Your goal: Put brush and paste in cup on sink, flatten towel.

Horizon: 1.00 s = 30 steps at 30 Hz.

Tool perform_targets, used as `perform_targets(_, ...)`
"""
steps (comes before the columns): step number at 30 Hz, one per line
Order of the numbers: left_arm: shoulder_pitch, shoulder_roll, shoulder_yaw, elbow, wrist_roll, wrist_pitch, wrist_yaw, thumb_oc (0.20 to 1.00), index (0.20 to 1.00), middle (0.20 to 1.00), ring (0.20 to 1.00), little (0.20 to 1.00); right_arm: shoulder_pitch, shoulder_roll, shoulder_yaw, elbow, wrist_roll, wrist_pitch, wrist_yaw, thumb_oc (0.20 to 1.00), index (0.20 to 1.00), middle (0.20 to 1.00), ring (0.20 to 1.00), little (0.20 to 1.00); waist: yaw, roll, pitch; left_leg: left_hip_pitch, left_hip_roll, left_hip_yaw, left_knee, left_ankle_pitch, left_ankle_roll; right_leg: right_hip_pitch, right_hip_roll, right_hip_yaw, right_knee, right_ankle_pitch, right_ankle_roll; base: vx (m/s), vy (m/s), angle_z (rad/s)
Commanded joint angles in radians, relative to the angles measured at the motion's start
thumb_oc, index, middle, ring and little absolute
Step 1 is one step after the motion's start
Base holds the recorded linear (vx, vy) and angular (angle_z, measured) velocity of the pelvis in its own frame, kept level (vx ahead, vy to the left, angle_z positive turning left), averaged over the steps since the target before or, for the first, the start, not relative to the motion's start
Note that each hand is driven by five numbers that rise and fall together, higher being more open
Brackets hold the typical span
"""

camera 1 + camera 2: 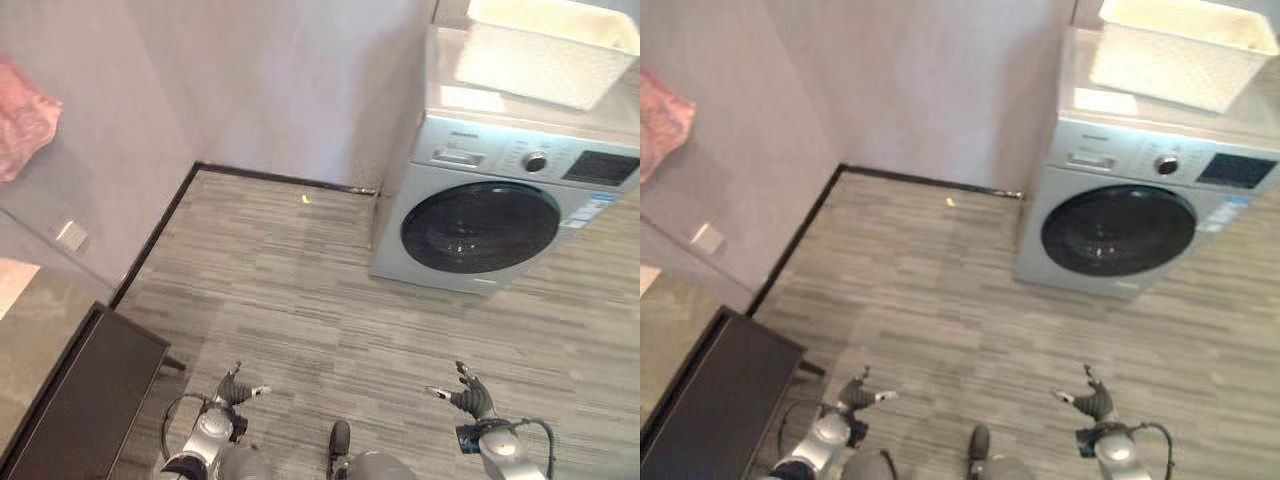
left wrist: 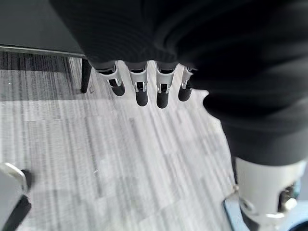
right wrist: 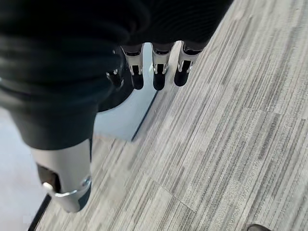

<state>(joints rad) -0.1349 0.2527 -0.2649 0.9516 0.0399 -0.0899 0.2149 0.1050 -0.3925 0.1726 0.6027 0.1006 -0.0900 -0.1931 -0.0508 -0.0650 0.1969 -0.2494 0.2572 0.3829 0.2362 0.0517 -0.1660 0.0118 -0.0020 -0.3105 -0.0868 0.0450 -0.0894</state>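
Task things: brush, paste, cup and sink cannot be made out from here. A pink cloth (image 1: 22, 118), possibly the towel, hangs high on the wall, far ahead and to the outer side of the left robot hand (image 1: 236, 388).
Key relation: a grey worktop (image 1: 35, 335) with a dark cabinet (image 1: 85, 400) under it lies just outward of the left robot hand, so that hand is much the nearer. My guess is the sink is that way.
Long axis: the worktop edge runs forward and inward.
Left robot hand: low over the floor (image 1: 300, 300), fingers (image 2: 137, 91) loosely extended, nothing held.
Right robot hand (image 1: 470, 395): low as well, fingers (image 3: 159, 79) relaxed and empty. The washer (image 1: 490, 215) with a white basket (image 1: 545, 45) on top stands ahead of it.
Next move: probably a turn of the body toward the left side before any reach.
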Motion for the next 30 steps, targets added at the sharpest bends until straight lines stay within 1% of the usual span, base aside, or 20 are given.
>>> perform_targets(1, -0.016, 0.039, 0.020, 0.012, 0.020, -0.017, 0.018, 1.000, 1.000, 1.000, 1.000, 1.000, 0.021, -0.049, -0.042, -0.092, -0.068, -0.032, -0.003, 1.000, 1.000, 1.000, 1.000, 1.000, 0.031, 0.024, 0.032, 0.037, -0.052, -0.031, -0.181, 0.146, 0.051, 0.055, -0.056, 0.044, 0.052, -0.043, 0.158, 0.34, 0.117, -0.43)
perform_targets(3, -0.009, 0.039, 0.028, 0.024, 0.024, -0.019, 0.019, 1.000, 1.000, 1.000, 1.000, 1.000, 0.030, -0.052, -0.036, -0.107, -0.077, -0.036, 0.004, 1.000, 1.000, 1.000, 1.000, 1.000, 0.037, 0.028, 0.032, 0.019, -0.025, -0.016, -0.286, 0.191, 0.039, 0.083, -0.064, 0.046, 0.053, -0.062, 0.167, 0.33, 0.139, -0.30)
perform_targets(6, 0.008, 0.045, 0.044, 0.018, 0.024, -0.021, 0.019, 1.000, 1.000, 1.000, 1.000, 1.000, 0.038, -0.053, -0.020, -0.135, -0.086, -0.039, 0.029, 1.000, 1.000, 1.000, 1.000, 1.000, 0.042, 0.030, 0.023, 0.012, 0.019, 0.032, -0.313, 0.210, 0.014, 0.128, -0.069, 0.052, 0.056, -0.093, 0.179, 0.34, 0.173, -0.09)
perform_targets(7, 0.017, 0.050, 0.047, 0.010, 0.031, -0.019, 0.015, 1.000, 1.000, 1.000, 1.000, 1.000, 0.038, -0.047, -0.009, -0.146, -0.098, -0.038, 0.036, 1.000, 1.000, 1.000, 1.000, 1.000, 0.031, 0.030, 0.015, 0.044, 0.037, 0.109, -0.311, 0.205, 0.009, 0.146, -0.070, 0.047, 0.060, -0.113, 0.188, 0.34, 0.214, -0.15)
perform_targets(10, 0.012, 0.050, 0.042, 0.010, 0.030, -0.017, 0.021, 1.000, 1.000, 1.000, 1.000, 1.000, 0.031, -0.026, 0.009, -0.127, -0.111, -0.025, 0.035, 1.000, 1.000, 1.000, 1.000, 1.000, 0.044, 0.029, -0.008, 0.053, 0.009, 0.114, -0.304, 0.222, 0.028, 0.174, -0.097, 0.061, 0.066, -0.131, 0.203, 0.31, 0.268, 0.05)
perform_targets(13, 0.009, 0.062, 0.037, -0.002, 0.022, -0.019, 0.023, 1.000, 1.000, 1.000, 1.000, 1.000, 0.027, 0.008, 0.013, -0.103, -0.101, -0.018, 0.039, 1.000, 1.000, 1.000, 1.000, 1.000, 0.058, -0.004, -0.015, 0.032, -0.013, 0.116, -0.222, 0.176, 0.053, 0.199, -0.149, 0.062, 0.084, -0.126, 0.216, 0.25, 0.243, -0.09)
perform_targets(14, 0.010, 0.063, 0.037, -0.003, 0.022, -0.019, 0.023, 1.000, 1.000, 1.000, 1.000, 1.000, 0.027, 0.010, 0.013, -0.104, -0.101, -0.018, 0.039, 1.000, 1.000, 1.000, 1.000, 1.000, 0.059, -0.006, -0.016, 0.030, -0.013, 0.117, -0.218, 0.172, 0.054, 0.198, -0.151, 0.062, 0.084, -0.126, 0.217, 0.19, 0.223, -0.16)
perform_targets(15, 0.011, 0.068, 0.037, -0.006, 0.021, -0.019, 0.023, 1.000, 1.000, 1.000, 1.000, 1.000, 0.024, 0.019, 0.018, -0.103, -0.099, -0.018, 0.045, 1.000, 1.000, 1.000, 1.000, 1.000, 0.067, -0.021, -0.020, 0.022, -0.025, 0.125, -0.188, 0.145, 0.067, 0.204, -0.174, 0.056, 0.095, -0.101, 0.231, 0.23, 0.302, 0.08)
perform_targets(17, 0.008, 0.077, 0.023, -0.027, 0.013, -0.018, 0.019, 1.000, 1.000, 1.000, 1.000, 1.000, 0.005, 0.038, 0.039, -0.105, -0.108, -0.013, 0.048, 1.000, 1.000, 1.000, 1.000, 1.000, 0.088, -0.049, -0.032, 0.011, -0.077, 0.118, -0.164, 0.089, 0.106, 0.178, -0.228, 0.058, 0.156, -0.021, 0.262, 0.27, 0.402, 0.25)
perform_targets(18, 0.004, 0.080, 0.017, -0.036, 0.013, -0.018, 0.016, 1.000, 1.000, 1.000, 1.000, 1.000, -0.002, 0.038, 0.042, -0.105, -0.107, -0.011, 0.048, 1.000, 1.000, 1.000, 1.000, 1.000, 0.094, -0.052, -0.031, 0.015, -0.101, 0.107, -0.168, 0.072, 0.121, 0.165, -0.246, 0.062, 0.194, 0.018, 0.266, 0.12, 0.224, 0.16)
perform_targets(19, 0.004, 0.081, 0.017, -0.037, 0.012, -0.018, 0.016, 1.000, 1.000, 1.000, 1.000, 1.000, -0.002, 0.038, 0.042, -0.104, -0.107, -0.011, 0.048, 1.000, 1.000, 1.000, 1.000, 1.000, 0.094, -0.054, -0.031, 0.015, -0.104, 0.108, -0.170, 0.071, 0.123, 0.163, -0.249, 0.063, 0.196, 0.017, 0.268, 0.15, 0.358, 0.31)
perform_targets(20, 0.000, 0.089, 0.007, -0.043, 0.022, -0.021, 0.014, 1.000, 1.000, 1.000, 1.000, 1.000, -0.025, 0.042, 0.053, -0.108, -0.106, -0.014, 0.048, 1.000, 1.000, 1.000, 1.000, 1.000, 0.095, -0.051, -0.023, 0.037, -0.136, 0.109, -0.189, 0.046, 0.149, 0.117, -0.277, 0.056, 0.287, 0.089, 0.271, 0.12, 0.355, 0.28)
perform_targets(21, -0.002, 0.094, 0.002, -0.043, 0.030, -0.019, 0.013, 1.000, 1.000, 1.000, 1.000, 1.000, -0.038, 0.043, 0.058, -0.116, -0.105, -0.013, 0.047, 1.000, 1.000, 1.000, 1.000, 1.000, 0.096, -0.051, -0.019, 0.053, -0.151, 0.117, -0.205, 0.036, 0.163, 0.089, -0.287, 0.050, 0.339, 0.110, 0.275, 0.17, 0.448, 0.25)
perform_targets(23, -0.001, 0.096, -0.005, -0.043, 0.044, -0.016, 0.013, 1.000, 1.000, 1.000, 1.000, 1.000, -0.046, 0.045, 0.063, -0.119, -0.106, -0.015, 0.043, 1.000, 1.000, 1.000, 1.000, 1.000, 0.095, -0.048, -0.015, 0.069, -0.167, 0.122, -0.214, 0.019, 0.175, 0.077, -0.287, 0.047, 0.374, 0.129, 0.280, 0.15, 0.250, 0.04)
perform_targets(24, -0.010, 0.106, -0.024, -0.046, 0.064, -0.014, 0.014, 1.000, 1.000, 1.000, 1.000, 1.000, -0.047, 0.038, 0.064, -0.157, -0.108, -0.022, 0.042, 1.000, 1.000, 1.000, 1.000, 1.000, 0.053, -0.027, 0.002, 0.124, -0.196, 0.079, -0.259, 0.009, 0.186, -0.037, -0.185, 0.135, 0.429, 0.061, 0.256, 0.19, 0.251, 0.07)
perform_targets(25, -0.018, 0.107, -0.025, -0.037, 0.069, -0.015, 0.017, 1.000, 1.000, 1.000, 1.000, 1.000, -0.048, 0.035, 0.068, -0.166, -0.113, -0.022, 0.042, 1.000, 1.000, 1.000, 1.000, 1.000, 0.050, -0.013, 0.013, 0.139, -0.191, 0.091, -0.268, 0.020, 0.195, -0.074, -0.173, 0.104, 0.421, 0.040, 0.236, 0.31, 0.321, 0.27)
perform_targets(26, -0.018, 0.106, -0.026, -0.026, 0.069, -0.014, 0.018, 1.000, 1.000, 1.000, 1.000, 1.000, -0.046, 0.033, 0.070, -0.160, -0.116, -0.025, 0.039, 1.000, 1.000, 1.000, 1.000, 1.000, 0.047, -0.006, 0.017, 0.168, -0.206, 0.071, -0.275, -0.006, 0.187, -0.064, -0.192, 0.063, 0.406, 0.007, 0.244, 0.20, 0.206, 0.54)
perform_targets(28, -0.020, 0.106, -0.026, -0.015, 0.077, -0.012, 0.021, 1.000, 1.000, 1.000, 1.000, 1.000, -0.051, 0.033, 0.073, -0.157, -0.122, -0.028, 0.033, 1.000, 1.000, 1.000, 1.000, 1.000, 0.046, 0.007, 0.024, 0.211, -0.207, 0.078, -0.291, -0.018, 0.185, -0.111, -0.182, -0.019, 0.375, -0.028, 0.227, 0.22, 0.157, 0.33)
perform_targets(29, -0.021, 0.104, -0.028, -0.006, 0.085, -0.013, 0.023, 1.000, 1.000, 1.000, 1.000, 1.000, -0.054, 0.034, 0.076, -0.153, -0.125, -0.030, 0.032, 1.000, 1.000, 1.000, 1.000, 1.000, 0.040, 0.009, 0.028, 0.236, -0.210, 0.079, -0.299, -0.026, 0.182, -0.129, -0.179, -0.045, 0.343, -0.035, 0.227, 0.25, 0.066, -0.03)
perform_targets(30, -0.023, 0.101, -0.035, -0.004, 0.096, -0.014, 0.025, 1.000, 1.000, 1.000, 1.000, 1.000, -0.056, 0.033, 0.078, -0.149, -0.131, -0.029, 0.029, 1.000, 1.000, 1.000, 1.000, 1.000, 0.033, 0.012, 0.033, 0.254, -0.216, 0.062, -0.307, -0.038, 0.177, -0.132, -0.163, -0.037, 0.307, -0.037, 0.231, 0.23, 0.049, 0.08)
